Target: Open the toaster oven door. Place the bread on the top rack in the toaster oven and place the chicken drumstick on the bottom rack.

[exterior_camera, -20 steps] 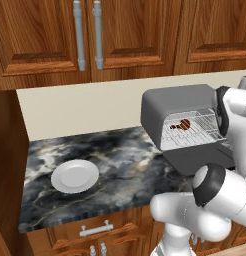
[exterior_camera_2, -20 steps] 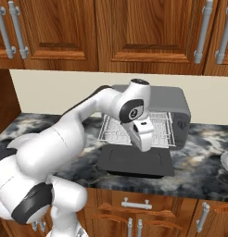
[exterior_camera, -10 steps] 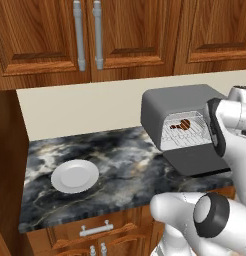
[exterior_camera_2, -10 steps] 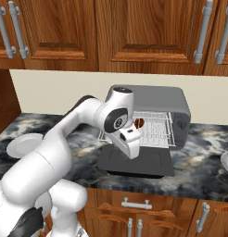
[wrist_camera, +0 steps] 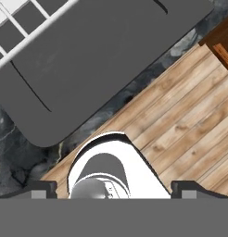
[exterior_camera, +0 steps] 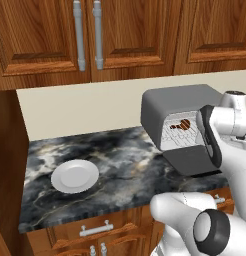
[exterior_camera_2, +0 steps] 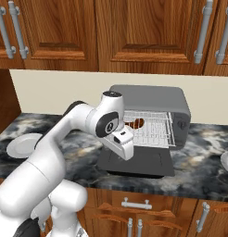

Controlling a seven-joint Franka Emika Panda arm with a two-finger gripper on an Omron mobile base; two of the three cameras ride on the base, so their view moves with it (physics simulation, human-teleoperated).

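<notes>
The toaster oven [exterior_camera_2: 153, 109] sits on the marbled dark worktop [exterior_camera: 120, 165] beneath wooden wall cabinets [exterior_camera_2: 143, 32], its door [exterior_camera_2: 136, 162] folded flat on the worktop in front of it. Inside the open cavity, a silver wire rack [exterior_camera_2: 150, 129] runs across the opening, and a dark reddish-brown chicken drumstick [exterior_camera_2: 136, 123] lies near the middle of it; from the left base view the same drumstick [exterior_camera: 182, 123] shows high in the cavity. Whether it rests on the top rack or the bottom rack cannot be told. The white arm's hand [exterior_camera_2: 121, 142] hangs over the left part of the lowered door, just in front of the oven mouth. In the hand view the fingers [wrist_camera: 41, 189] stand wide apart at the two bottom corners with nothing between them, looking down on the grey door panel [wrist_camera: 102, 60], the worktop edge and wooden floor [wrist_camera: 180, 134]. A white plate [exterior_camera: 75, 176] lies on the worktop well to the left of the oven.
</notes>
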